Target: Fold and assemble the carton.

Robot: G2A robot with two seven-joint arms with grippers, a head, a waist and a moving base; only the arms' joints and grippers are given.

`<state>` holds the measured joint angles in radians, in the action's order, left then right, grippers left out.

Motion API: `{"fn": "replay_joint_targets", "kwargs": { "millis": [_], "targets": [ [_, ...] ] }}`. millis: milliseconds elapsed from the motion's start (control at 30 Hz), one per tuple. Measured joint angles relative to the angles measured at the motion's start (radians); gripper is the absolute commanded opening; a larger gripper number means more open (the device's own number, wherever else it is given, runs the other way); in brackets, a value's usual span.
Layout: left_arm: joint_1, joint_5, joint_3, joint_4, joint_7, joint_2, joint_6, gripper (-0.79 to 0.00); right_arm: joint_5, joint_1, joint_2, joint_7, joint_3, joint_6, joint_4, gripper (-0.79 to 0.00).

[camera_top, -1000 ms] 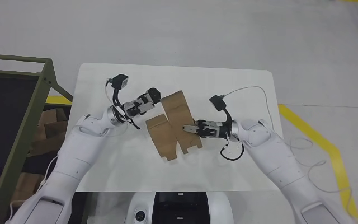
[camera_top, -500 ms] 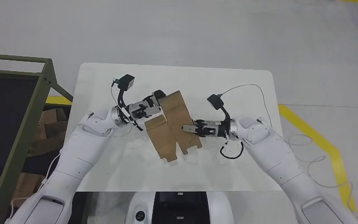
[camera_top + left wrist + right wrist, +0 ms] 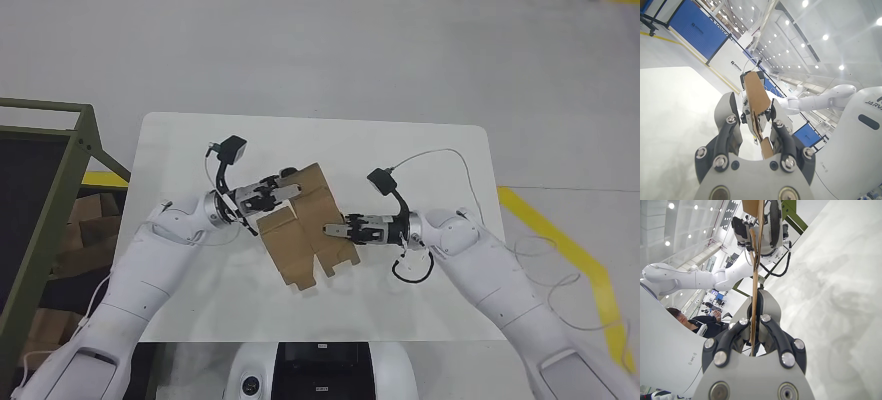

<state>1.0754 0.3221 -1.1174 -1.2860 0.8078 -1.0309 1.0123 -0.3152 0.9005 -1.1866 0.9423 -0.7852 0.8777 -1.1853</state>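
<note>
A flattened brown carton (image 3: 305, 225) is held tilted above the middle of the white table (image 3: 420, 160). My right gripper (image 3: 333, 230) is shut on its right-hand edge; the right wrist view shows the carton (image 3: 754, 291) edge-on, pinched in the right gripper (image 3: 757, 306). My left gripper (image 3: 282, 190) is at the carton's far left corner. In the left wrist view its fingers (image 3: 732, 106) stand wide apart around the carton (image 3: 755, 94), which lies close to one finger. Seen from the right wrist, the left gripper (image 3: 757, 237) straddles the board, open.
A green-framed cart (image 3: 60, 170) holding cardboard stands off the table's left side. A thin cable (image 3: 450, 160) loops from the right wrist over the table's far right. Bare table surface lies all around the carton.
My left gripper has moved in from the left over the carton's far corner, its fingers now around the edge. The carton and the right gripper shifted slightly left.
</note>
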Motion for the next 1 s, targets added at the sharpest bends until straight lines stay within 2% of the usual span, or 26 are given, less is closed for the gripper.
{"fn": "replay_joint_targets", "kwargs": {
  "millis": [133, 200, 267, 333, 433, 500, 667, 700, 867, 900, 933, 1000],
  "targets": [
    [0.000, -0.005, 0.006, -0.001, 0.000, 0.001, 0.000, -0.465, -0.001, -0.003, 0.001, -0.004, 0.004, 0.004, 0.004, -0.785],
    [-0.001, -0.005, 0.007, 0.000, 0.000, 0.002, 0.000, -0.536, -0.001, -0.004, 0.001, -0.007, 0.005, 0.007, 0.006, -0.785],
    [-0.001, -0.005, 0.010, 0.002, 0.000, 0.003, 0.000, -0.548, -0.002, -0.005, 0.001, -0.010, 0.005, 0.010, 0.007, -0.785],
    [-0.001, -0.004, 0.013, 0.006, 0.000, 0.003, 0.000, -0.526, -0.002, -0.006, 0.001, -0.013, 0.006, 0.013, 0.008, -0.785],
    [-0.004, -0.003, 0.017, 0.013, 0.000, 0.002, 0.000, -0.563, -0.001, -0.007, 0.001, -0.015, 0.008, 0.015, 0.009, -0.785],
    [-0.005, -0.001, 0.018, 0.016, 0.000, 0.002, 0.000, -0.637, -0.001, -0.007, 0.001, -0.015, 0.009, 0.015, 0.008, -0.785],
    [-0.006, 0.004, 0.020, 0.020, 0.000, 0.002, 0.000, -0.739, -0.001, -0.008, 0.002, -0.020, 0.011, 0.020, 0.010, -0.785],
    [-0.006, 0.004, 0.020, 0.020, 0.000, 0.001, 0.000, -0.785, -0.001, -0.008, 0.002, -0.020, 0.012, 0.020, 0.010, -0.785],
    [-0.007, 0.006, 0.021, 0.019, 0.000, 0.002, 0.000, -0.785, -0.001, -0.009, 0.002, -0.021, 0.013, 0.021, 0.011, -0.776],
    [-0.006, 0.005, 0.020, 0.018, 0.000, 0.002, 0.000, -0.785, 0.000, -0.010, 0.002, -0.022, 0.014, 0.022, 0.011, -0.560],
    [-0.005, 0.005, 0.019, 0.017, 0.000, 0.002, 0.000, -0.785, 0.007, -0.011, 0.003, -0.026, 0.013, 0.026, 0.009, 0.000],
    [-0.003, 0.006, 0.015, 0.014, 0.000, 0.002, 0.000, -0.785, 0.026, -0.011, 0.004, -0.038, 0.011, 0.038, 0.006, 0.000]
  ]
}}
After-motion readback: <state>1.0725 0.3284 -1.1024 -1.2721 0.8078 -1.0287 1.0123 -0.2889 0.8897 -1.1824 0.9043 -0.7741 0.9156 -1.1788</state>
